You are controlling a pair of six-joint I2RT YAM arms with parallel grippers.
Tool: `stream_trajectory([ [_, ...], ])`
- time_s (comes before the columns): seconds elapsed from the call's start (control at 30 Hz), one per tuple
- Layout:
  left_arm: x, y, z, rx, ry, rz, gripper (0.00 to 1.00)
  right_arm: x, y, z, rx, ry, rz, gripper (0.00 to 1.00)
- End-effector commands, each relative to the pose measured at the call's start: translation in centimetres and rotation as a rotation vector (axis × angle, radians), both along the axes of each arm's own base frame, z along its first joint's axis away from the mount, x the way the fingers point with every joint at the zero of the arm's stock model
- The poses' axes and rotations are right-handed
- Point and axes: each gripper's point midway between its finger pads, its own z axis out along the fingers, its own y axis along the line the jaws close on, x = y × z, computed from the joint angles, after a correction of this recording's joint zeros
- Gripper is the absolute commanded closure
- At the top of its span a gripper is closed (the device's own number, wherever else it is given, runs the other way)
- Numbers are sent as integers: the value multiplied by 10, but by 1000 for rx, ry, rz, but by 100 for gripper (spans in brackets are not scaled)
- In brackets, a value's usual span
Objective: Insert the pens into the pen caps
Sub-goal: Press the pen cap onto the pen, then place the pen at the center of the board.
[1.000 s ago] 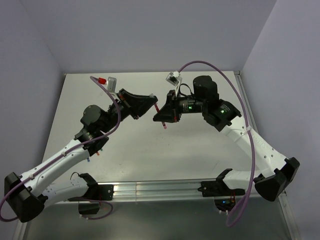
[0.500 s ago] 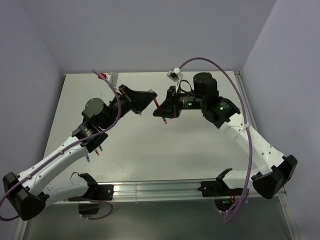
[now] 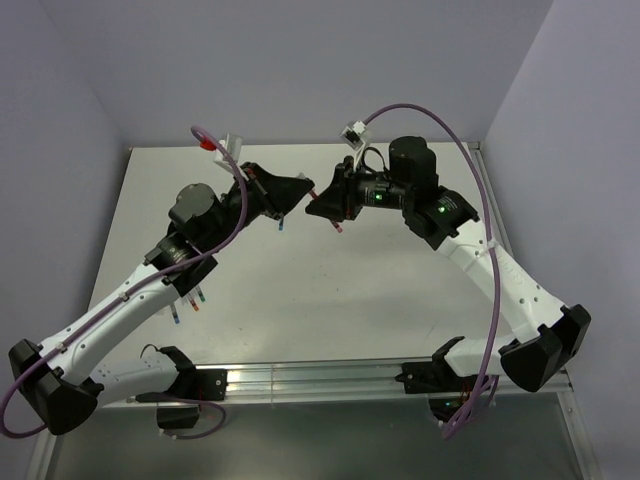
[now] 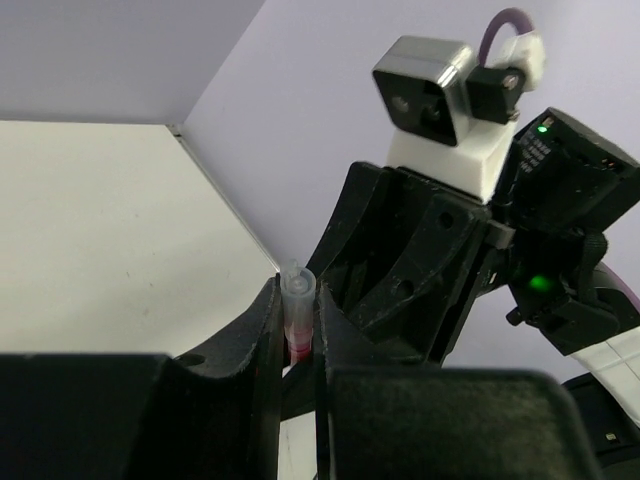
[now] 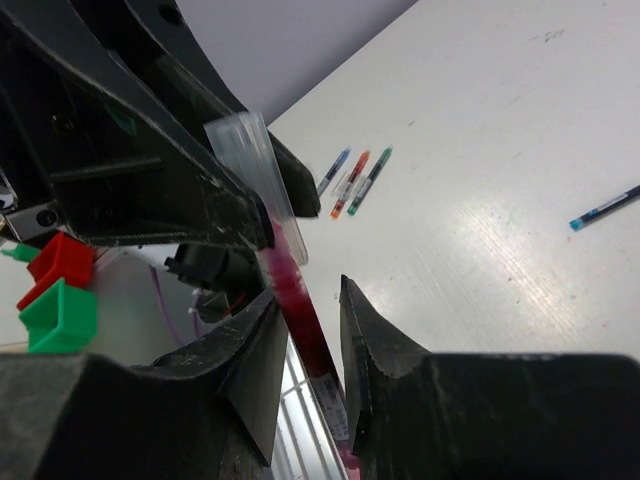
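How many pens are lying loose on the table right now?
4. A blue pen, an orange pen and a green pen lie side by side beside the left arm; a blue-tipped pen lies alone, apart from them. The arms may hide more.

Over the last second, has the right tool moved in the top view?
Yes. The right tool has shifted toward the table's far edge, farther from the front rail.

Translucent plastic pen cap [image 5: 252, 160]; smooth table [image 3: 300, 290]
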Motion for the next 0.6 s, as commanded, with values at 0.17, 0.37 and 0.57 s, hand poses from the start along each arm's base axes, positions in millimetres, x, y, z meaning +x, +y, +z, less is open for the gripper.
stream_trajectory([
  [0.17,-3,-1,-5,44,44,-41,100,30,-1,46,60,-211,-95,63],
  [0.37,21,17,-7,68,86,86,100,21,5,36,0,-220,-51,56],
  [0.57,41,31,-10,163,88,185,100,22,-4,32,-66,-254,-97,50],
])
